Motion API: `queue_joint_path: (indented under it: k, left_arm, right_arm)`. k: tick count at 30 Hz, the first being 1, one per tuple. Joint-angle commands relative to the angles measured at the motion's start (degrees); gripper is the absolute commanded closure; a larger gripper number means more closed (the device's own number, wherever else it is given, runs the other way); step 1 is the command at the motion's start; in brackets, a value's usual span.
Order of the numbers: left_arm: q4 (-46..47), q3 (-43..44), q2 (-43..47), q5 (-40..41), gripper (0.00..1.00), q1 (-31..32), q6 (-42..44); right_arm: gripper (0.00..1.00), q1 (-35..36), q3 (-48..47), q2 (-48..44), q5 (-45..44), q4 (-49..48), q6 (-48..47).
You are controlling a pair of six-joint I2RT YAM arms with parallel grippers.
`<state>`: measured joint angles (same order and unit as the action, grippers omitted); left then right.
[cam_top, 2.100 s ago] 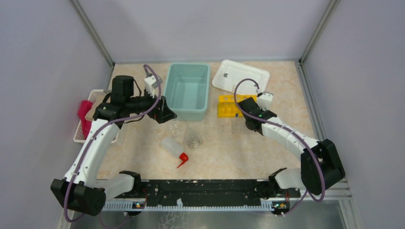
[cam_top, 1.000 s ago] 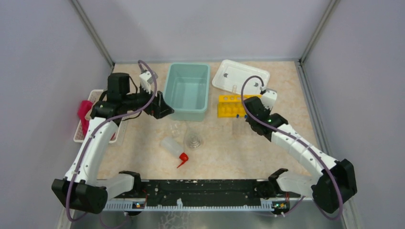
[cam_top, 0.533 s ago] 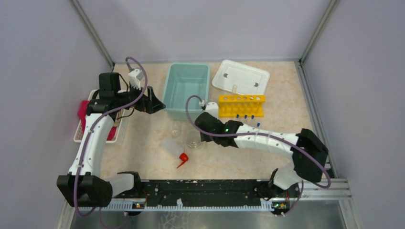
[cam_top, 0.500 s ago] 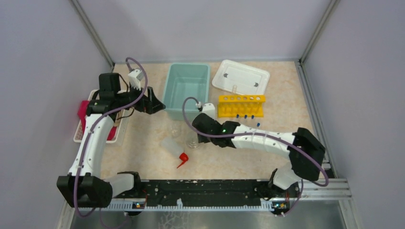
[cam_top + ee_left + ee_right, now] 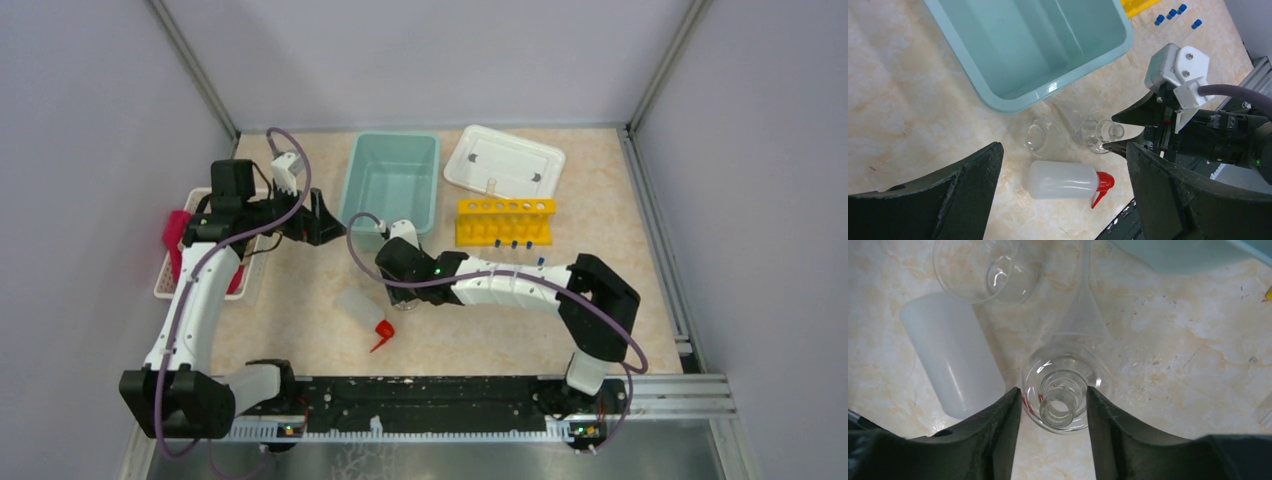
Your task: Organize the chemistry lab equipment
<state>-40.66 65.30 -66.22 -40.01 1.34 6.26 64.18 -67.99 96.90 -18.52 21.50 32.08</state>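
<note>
On table [image 5: 500, 335], flask [image 5: 1064, 371] between right pincer [image 5: 1053, 392]

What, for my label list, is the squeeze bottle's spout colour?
Spout is red; left wrist view.

bottle [image 5: 950, 365], funnel [image 5: 1082, 315] crowding flask [image 5: 1060, 390] (right free)

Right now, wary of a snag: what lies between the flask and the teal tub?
A clear funnel lies there, wide end toward the flask, stem toward the tub, seen best in the right wrist view.
</note>
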Motion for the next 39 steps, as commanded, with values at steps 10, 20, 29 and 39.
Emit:
queue_joint_path:
  k: [10, 20, 29, 39]
  left_arm:
    - [1.2, -0.4, -1.1, 1.6, 0.01, -0.4, 0.5]
    - [1.8, -0.5, -1.5, 1.5, 0.01, -0.9, 0.9]
    - [2.5, -1.1, -2.2, 0.5, 0.01, -1.0, -0.3]
    - [5.0, -3.7, -2.0, -0.4, 0.01, -1.0, -0.6]
  right_arm:
    - [0.97, 0.7, -6.4, 2.2, -3.5, 3.3, -1.7]
    - [1.0, 0.4, -22.0, -5.8, -4.6, 21.3, -7.6]
    - [1.0, -5.6, -40.2, -5.6, -3.1, 29.5, -10.5]
    - [1.0, -15.4, -58.9, 12.2, -4.2, 28.7, -14.2]
